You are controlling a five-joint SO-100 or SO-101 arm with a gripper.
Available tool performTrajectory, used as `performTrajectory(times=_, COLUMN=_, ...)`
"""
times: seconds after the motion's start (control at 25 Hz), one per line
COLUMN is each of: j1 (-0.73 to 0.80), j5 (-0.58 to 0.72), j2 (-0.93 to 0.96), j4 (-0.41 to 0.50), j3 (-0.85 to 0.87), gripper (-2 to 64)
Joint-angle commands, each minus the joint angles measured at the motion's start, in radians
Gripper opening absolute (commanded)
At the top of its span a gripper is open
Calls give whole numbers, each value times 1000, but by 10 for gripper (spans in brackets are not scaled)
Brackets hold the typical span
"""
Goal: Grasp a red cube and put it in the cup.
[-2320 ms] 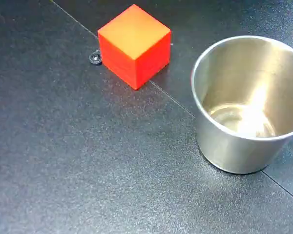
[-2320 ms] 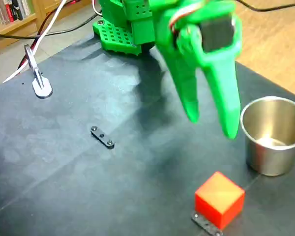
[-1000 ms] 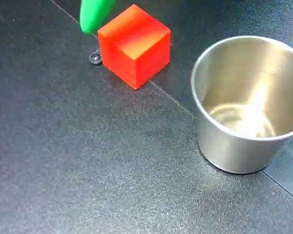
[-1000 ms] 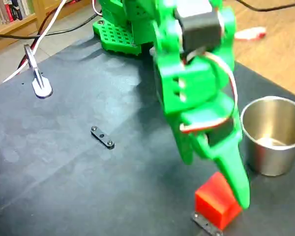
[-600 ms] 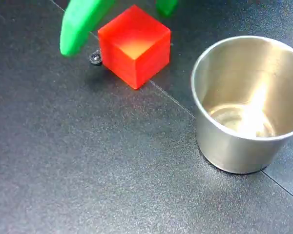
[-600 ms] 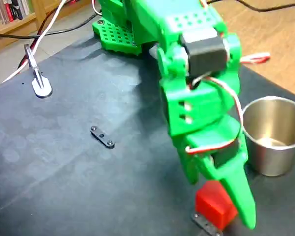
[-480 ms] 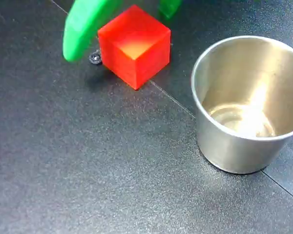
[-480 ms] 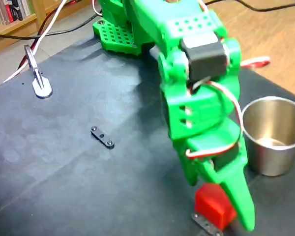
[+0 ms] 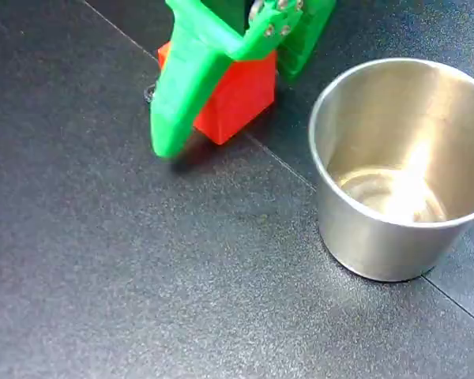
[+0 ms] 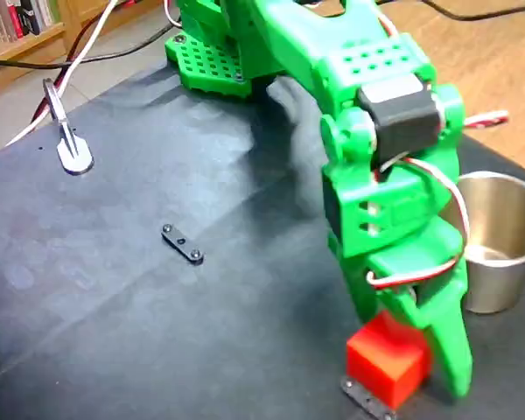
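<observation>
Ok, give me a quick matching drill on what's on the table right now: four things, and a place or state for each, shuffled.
Things:
1. cube
2. cup
3. gripper
4. black strip

Places or states:
A. empty, upright, right of the cube in a fixed view
B. lying alone on the mat, away from the arm
C. on the mat, between the green fingers
D. lowered, one finger on each side of the cube

Pairs: 1-C, 2-A, 3-D, 4-B
</observation>
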State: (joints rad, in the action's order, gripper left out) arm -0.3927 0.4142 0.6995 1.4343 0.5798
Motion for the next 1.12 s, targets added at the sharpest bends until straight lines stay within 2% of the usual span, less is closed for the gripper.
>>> performTrajectory(times=0.0, j1=0, j5=-8, j2=8, j4=-8, j3=-41, gripper=321)
performTrajectory(times=0.16, j1=-11, j5=-5, j2=8, j4=-8, j3=-41, gripper=294)
performTrajectory(times=0.92, j1=-57, j5=9, j2=18, j4=-9, j3=-43, gripper=292)
performTrajectory(times=1.0, j1=-57, j5=9, j2=15, j4=-9, j3=-43, gripper=273)
performTrajectory(times=1.08, j1=-55, j5=9, j2=15, j4=-9, j3=-43, gripper=226)
